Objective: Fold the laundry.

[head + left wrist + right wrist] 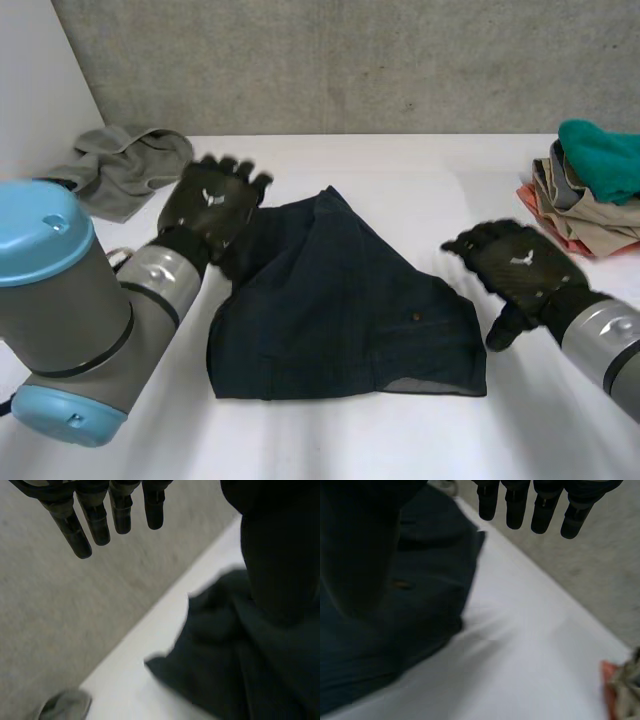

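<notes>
A dark navy garment (340,300) lies folded in the middle of the white table (400,170), with a small button on its right part. My left hand (212,205) hovers open at the garment's far left edge, fingers (85,525) straight and holding nothing; the dark cloth (240,660) lies beside and below it. My right hand (515,265) is open just off the garment's right edge, fingers (540,507) straight and empty, the cloth (420,610) beside its thumb.
A grey crumpled cloth (125,165) lies at the table's far left. A pile of clothes (590,195) with a teal piece on top sits at the right edge. A grey wall stands behind the table. My left arm (70,310) fills the near left.
</notes>
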Available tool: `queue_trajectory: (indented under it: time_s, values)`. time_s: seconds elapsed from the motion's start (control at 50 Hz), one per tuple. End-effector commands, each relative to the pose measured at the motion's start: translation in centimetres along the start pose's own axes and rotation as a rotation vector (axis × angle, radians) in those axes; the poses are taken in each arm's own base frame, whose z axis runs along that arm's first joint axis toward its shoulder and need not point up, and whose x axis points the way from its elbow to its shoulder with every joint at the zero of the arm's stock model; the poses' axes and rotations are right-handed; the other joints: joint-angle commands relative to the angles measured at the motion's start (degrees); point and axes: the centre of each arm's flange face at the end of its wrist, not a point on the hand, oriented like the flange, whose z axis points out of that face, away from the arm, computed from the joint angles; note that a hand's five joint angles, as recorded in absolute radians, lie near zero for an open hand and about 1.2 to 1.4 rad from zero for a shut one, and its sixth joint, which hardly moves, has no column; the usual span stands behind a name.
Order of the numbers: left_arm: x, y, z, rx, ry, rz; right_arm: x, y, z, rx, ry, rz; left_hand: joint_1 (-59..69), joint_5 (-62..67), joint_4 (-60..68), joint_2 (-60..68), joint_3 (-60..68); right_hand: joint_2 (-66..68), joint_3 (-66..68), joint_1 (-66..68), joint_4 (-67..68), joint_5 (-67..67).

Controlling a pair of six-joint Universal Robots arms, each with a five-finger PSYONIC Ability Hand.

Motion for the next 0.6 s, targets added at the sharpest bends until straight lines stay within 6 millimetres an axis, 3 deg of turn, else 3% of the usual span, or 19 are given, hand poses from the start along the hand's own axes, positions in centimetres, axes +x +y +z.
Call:
queue_trajectory:
  time_s: [0.02, 0.14, 0.24, 0.3, 0.32, 0.38, 0.4, 0.46, 0.48, 0.6]
  values:
    - [2.0, 4.6, 0.2, -0.156, 0.107, 0.164, -2.3, 1.6, 1.0, -0.014, -0.06, 0.001, 1.92, 0.93, 1.59, 1.35, 1.15, -2.1, -2.38, -3.33, -2.26, -2.45]
    - [3.5, 5.5, -0.6, -0.212, 0.183, 0.166, -2.9, 3.8, 2.5, -0.053, -0.052, -0.009, 7.45, 6.47, 7.13, 6.89, 6.68, -2.1, -2.38, -3.33, -2.26, -2.45]
    - [4.4, 5.2, -1.1, -0.21, 0.211, 0.166, -3.5, 4.8, 3.1, -0.08, -0.059, -0.011, 30.1, 29.11, 29.77, 29.53, 29.33, -1.37, -1.65, -2.6, -1.53, -1.72]
    - [4.7, 5.3, -1.2, -0.211, 0.218, 0.169, -3.7, 4.9, 3.4, -0.075, -0.061, -0.015, 52.29, 51.31, 51.97, 51.73, 51.52, 14.05, 13.78, 12.82, 13.89, 13.71]
    - [4.9, 5.1, -1.2, -0.204, 0.217, 0.172, -3.6, 4.8, 3.5, -0.063, -0.051, -0.019, 68.18, 67.19, 67.85, 67.62, 67.41, 33.78, 33.5, 32.55, 33.62, 33.43]
    - [5.2, 4.8, -1.4, -0.197, 0.215, 0.169, -3.2, 4.6, 3.9, -0.037, -0.027, -0.028, 68.34, 67.35, 68.02, 67.78, 67.57, 65.33, 65.06, 64.11, 65.18, 64.99]
    - [5.1, 4.4, -1.5, -0.189, 0.202, 0.155, -2.7, 4.1, 4.1, -0.014, -0.001, -0.041, 68.34, 67.35, 68.02, 67.78, 67.57, 67.87, 67.6, 66.64, 67.72, 67.53]
    - [4.8, 3.5, -1.7, -0.177, 0.176, 0.117, -1.6, 2.9, 4.7, 0.037, 0.056, -0.078, 68.34, 67.35, 68.02, 67.78, 67.57, 67.9, 67.62, 66.67, 67.74, 67.55]
    - [4.4, 2.2, -2.1, -0.149, 0.15, 0.076, -1.4, 2.5, 4.9, 0.049, 0.066, -0.089, 68.34, 67.35, 68.02, 67.78, 67.57, 67.9, 67.62, 66.67, 67.74, 67.55]
    - [4.2, -1.4, -4.0, -0.062, 0.106, -0.098, 1.1, -0.4, 6.8, 0.131, 0.155, -0.18, 68.34, 67.35, 68.02, 67.78, 67.57, 67.9, 67.62, 66.67, 67.74, 67.55]
